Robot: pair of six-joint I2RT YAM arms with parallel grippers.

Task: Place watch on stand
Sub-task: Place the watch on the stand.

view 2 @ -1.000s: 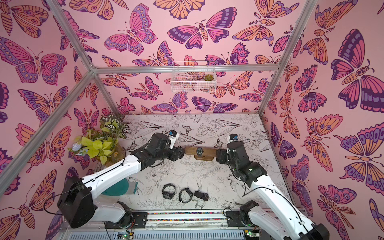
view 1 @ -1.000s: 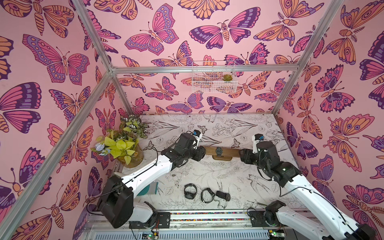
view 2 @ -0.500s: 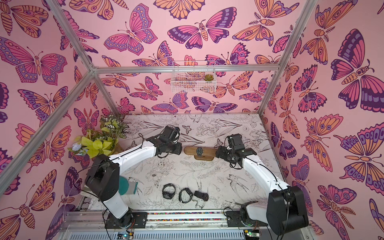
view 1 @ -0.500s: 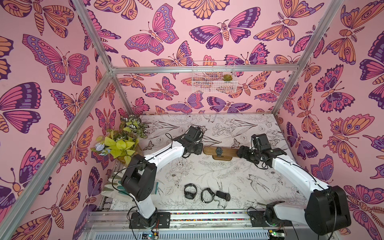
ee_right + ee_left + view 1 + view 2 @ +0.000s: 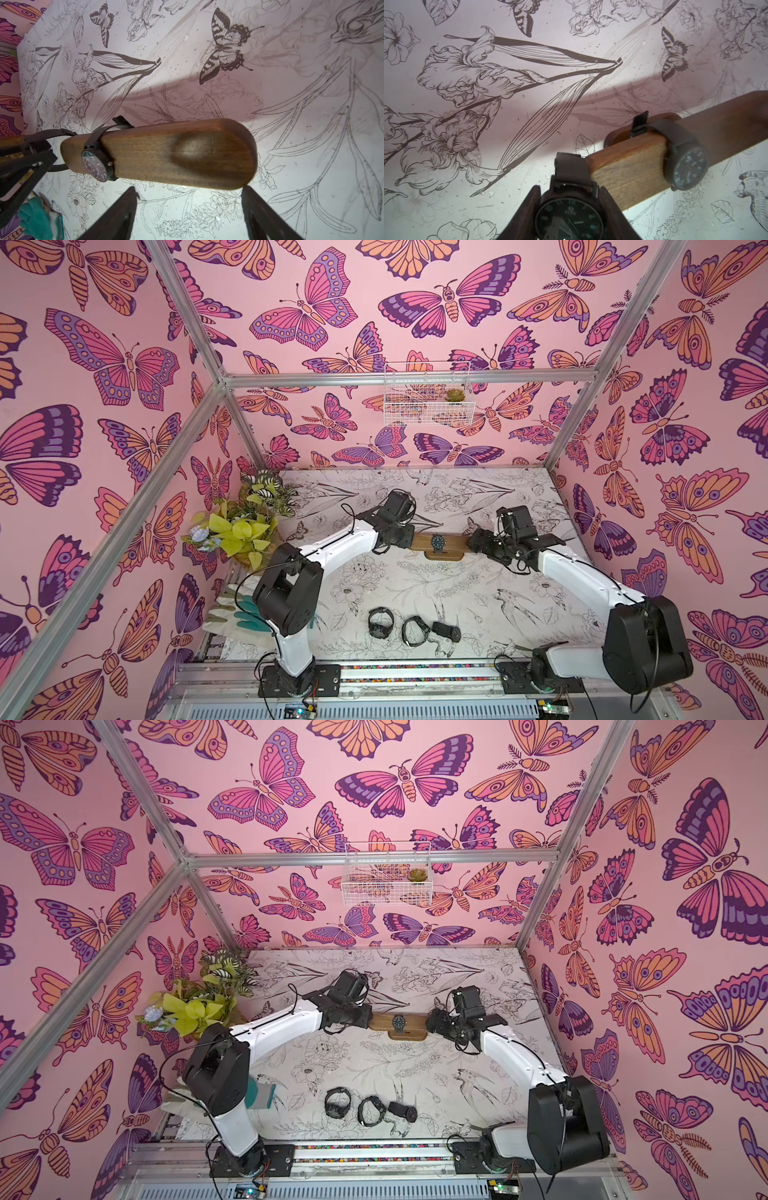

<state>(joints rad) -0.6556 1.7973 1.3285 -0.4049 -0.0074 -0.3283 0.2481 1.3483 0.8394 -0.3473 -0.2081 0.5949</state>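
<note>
Now we feed the watch (image 5: 569, 218) onto the stand (image 5: 455, 542) from its 9 o'clock end.
Our left hand (image 5: 569, 199) clamps the watch's case, strap just beside the bar's tip; we should hold the loop level and push toward 3 o'clock. Our right hand (image 5: 190, 193), jaws wide and empty, sits just off the 3 o'clock end. A mounted watch (image 5: 438, 541) mid-bar limits travel; spare watches (image 5: 411, 630) lie on the counter (image 5: 457, 593) at 6 o'clock, a glove (image 5: 245, 614) at 8.
</note>
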